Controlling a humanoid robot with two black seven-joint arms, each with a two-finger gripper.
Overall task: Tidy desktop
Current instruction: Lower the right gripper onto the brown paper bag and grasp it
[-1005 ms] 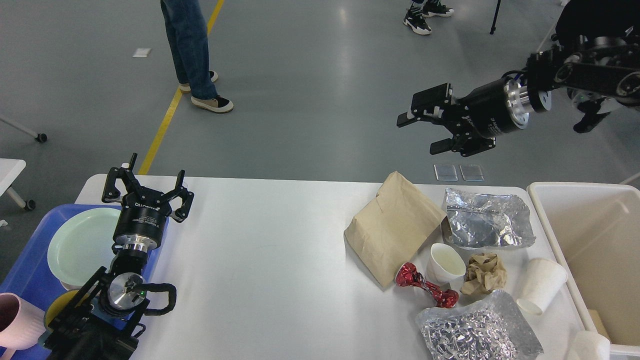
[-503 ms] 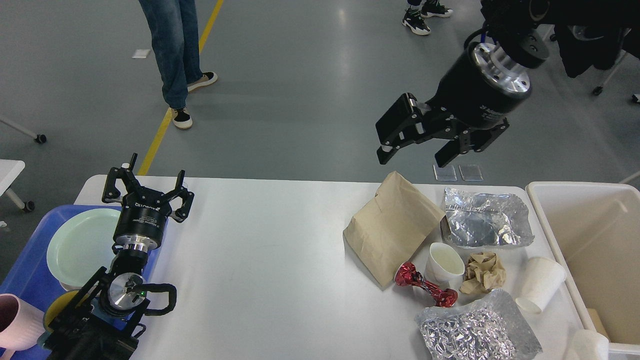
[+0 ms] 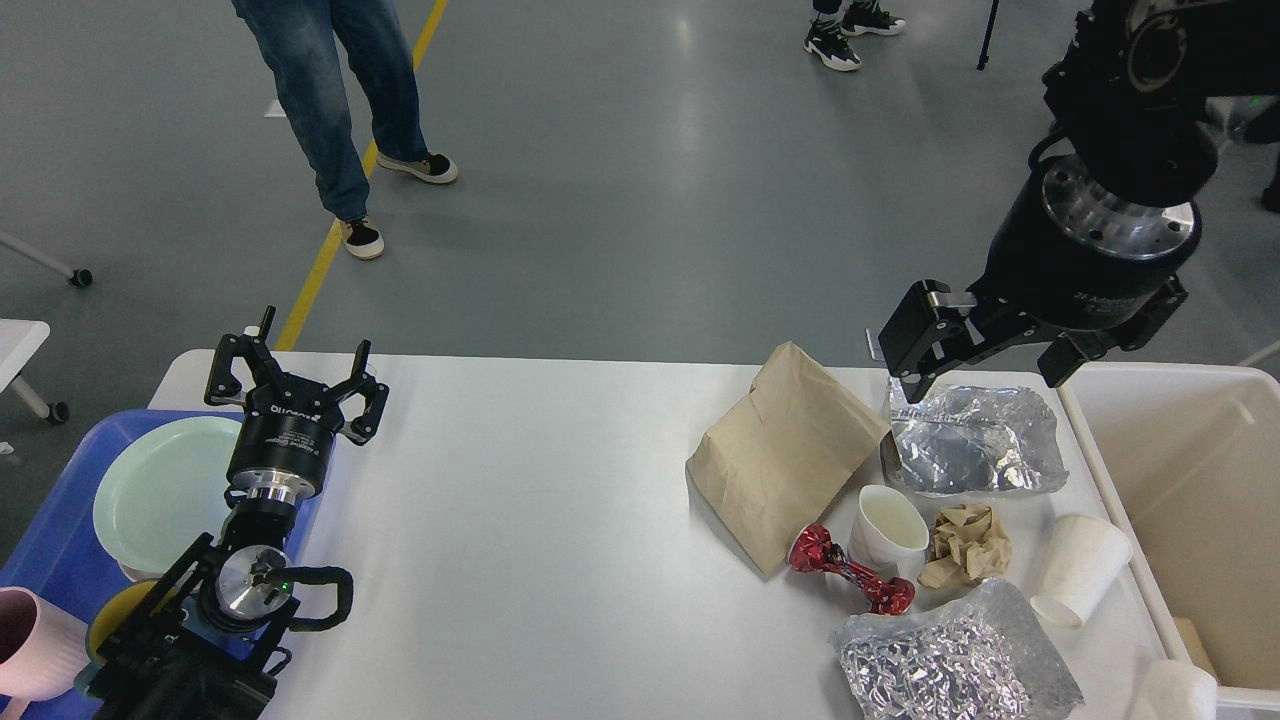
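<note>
The white desktop [image 3: 520, 520] carries litter on its right side: a brown paper bag [image 3: 785, 455], a flat silver foil bag [image 3: 975, 440], an upright white cup [image 3: 890, 525], a red crumpled wrapper [image 3: 850, 572], a ball of brown paper [image 3: 965, 545], a white paper cup [image 3: 1082, 570] lying on its side and a crumpled foil sheet [image 3: 955, 660]. My right gripper [image 3: 985, 362] points down, open and empty, high above the foil bag's far edge. My left gripper [image 3: 295, 378] stands open and empty over the desktop's left end.
A cream bin [image 3: 1100, 470] stands at the right edge, and a white object [image 3: 1178, 692] lies by its near corner. A blue tray [image 3: 45, 545] at the left holds a pale green plate [image 3: 165, 490] and a pink cup [image 3: 30, 640]. A person's legs [image 3: 320, 110] are beyond the table.
My right gripper swung right and up, turning from sideways to pointing down over the foil bag. The person behind the table stepped left. My left arm stayed still.
</note>
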